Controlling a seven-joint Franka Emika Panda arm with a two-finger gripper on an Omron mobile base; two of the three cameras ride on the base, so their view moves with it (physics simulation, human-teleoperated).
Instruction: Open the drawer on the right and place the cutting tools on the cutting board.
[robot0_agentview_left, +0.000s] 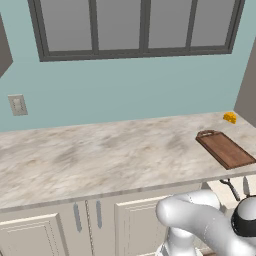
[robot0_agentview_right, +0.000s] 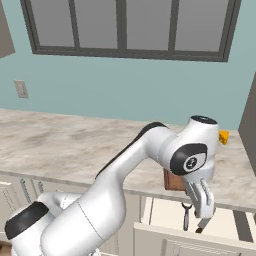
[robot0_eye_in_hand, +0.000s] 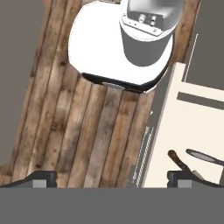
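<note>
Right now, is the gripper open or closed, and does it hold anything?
Gripper: open, holding nothing, near the open drawer.

Beige marble-pattern worktop (robot0_agentview_left: 100, 160): spans full width below wall. Small yellow object (robot0_agentview_left: 230, 117): far right corner of worktop, against wall. Dark-framed multi-pane window (robot0_agentview_left: 135, 27): above worktop. Pale wall switch plate (robot0_agentview_left: 17, 105): left, on teal wall (robot0_agentview_left: 125, 90). Cream cabinet doors, grey bar handles (robot0_agentview_left: 77, 217): beneath front edge. Brown wood-plank floor (robot0_eye_in_hand: 78, 131).

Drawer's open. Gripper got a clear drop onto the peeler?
Probably not. The gripper hangs open near the open drawer, not squarely over it, and the peeler lies uncovered inside beside the knife; nothing sits between.
</note>
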